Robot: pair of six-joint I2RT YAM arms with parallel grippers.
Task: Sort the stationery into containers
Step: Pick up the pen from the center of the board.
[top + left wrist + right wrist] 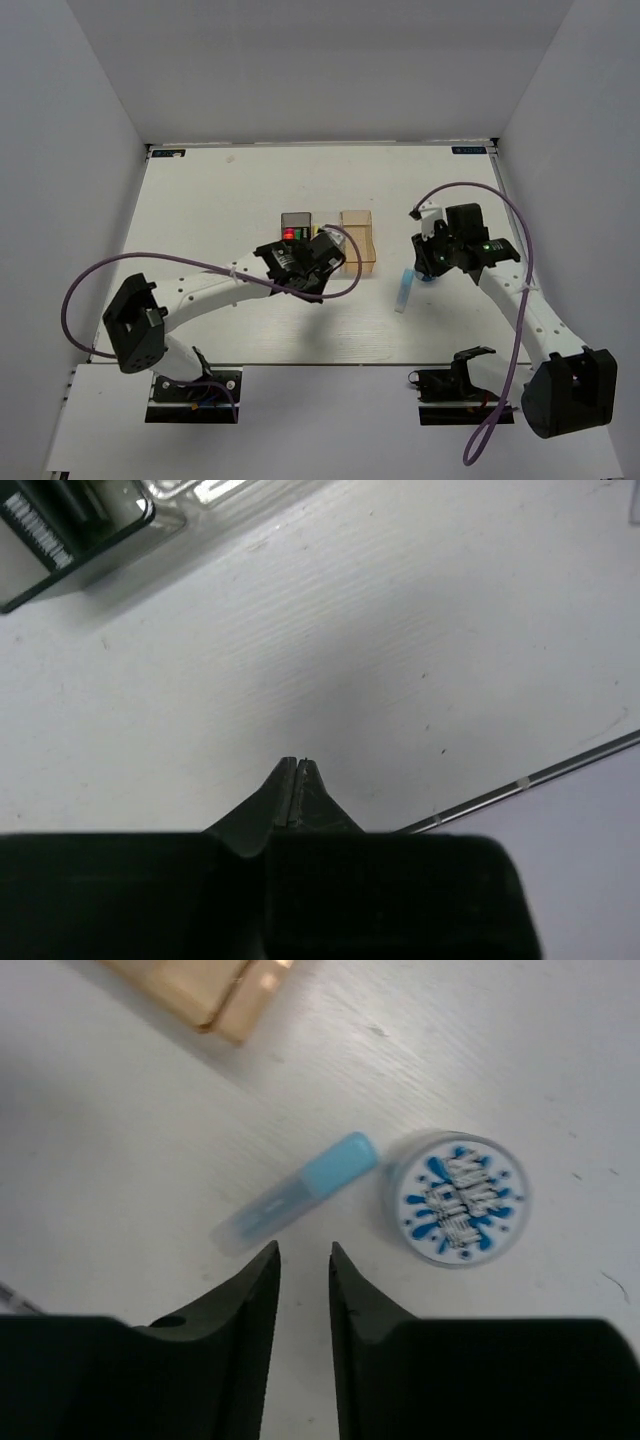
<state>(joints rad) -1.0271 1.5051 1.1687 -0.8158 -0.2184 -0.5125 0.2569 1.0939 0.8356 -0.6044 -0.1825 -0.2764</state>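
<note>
The white desk (200, 200) carries the row of bins (358, 245) at centre frame. The left claw (298, 765), bottom centre, is pressed shut and empty. The right claw (304, 1250) is narrowly parted (gripping nothing) just below the light blue pen (300, 1192), with the blue-and-white roll (457, 1196) right of it.

Right claw (304, 1255) narrowly parted, empty — blue tube (295, 1195) beside round roll (457, 1196).
</note>
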